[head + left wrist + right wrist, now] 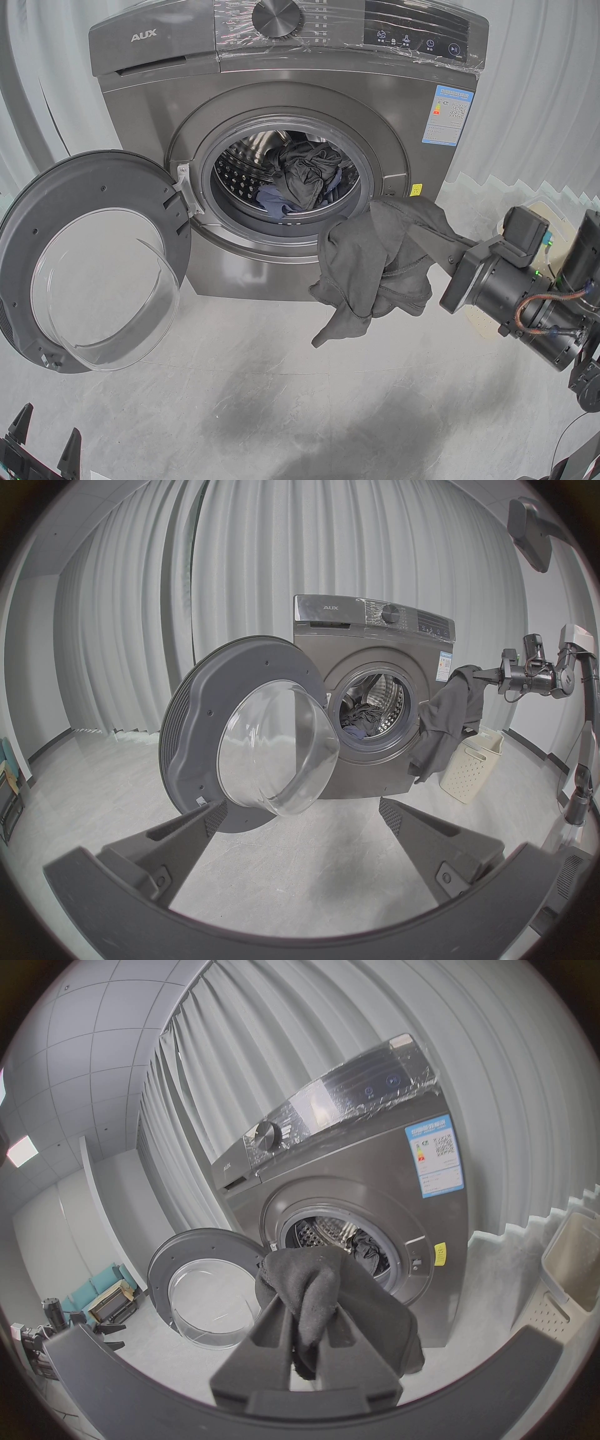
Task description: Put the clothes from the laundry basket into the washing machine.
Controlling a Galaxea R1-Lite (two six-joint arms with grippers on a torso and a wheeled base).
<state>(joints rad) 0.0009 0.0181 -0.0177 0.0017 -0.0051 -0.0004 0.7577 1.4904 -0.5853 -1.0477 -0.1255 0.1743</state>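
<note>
Right gripper [310,1322] jaws clamped on the dark garment [369,262], which hangs toward 6 o'clock. In head view the drum opening [290,172] lies near, at its 10 o'clock; left gripper [44,440] spread wide, empty, well apart

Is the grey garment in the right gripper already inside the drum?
No, the grey garment hangs from the right gripper in front of the washing machine, outside its opening.
</note>
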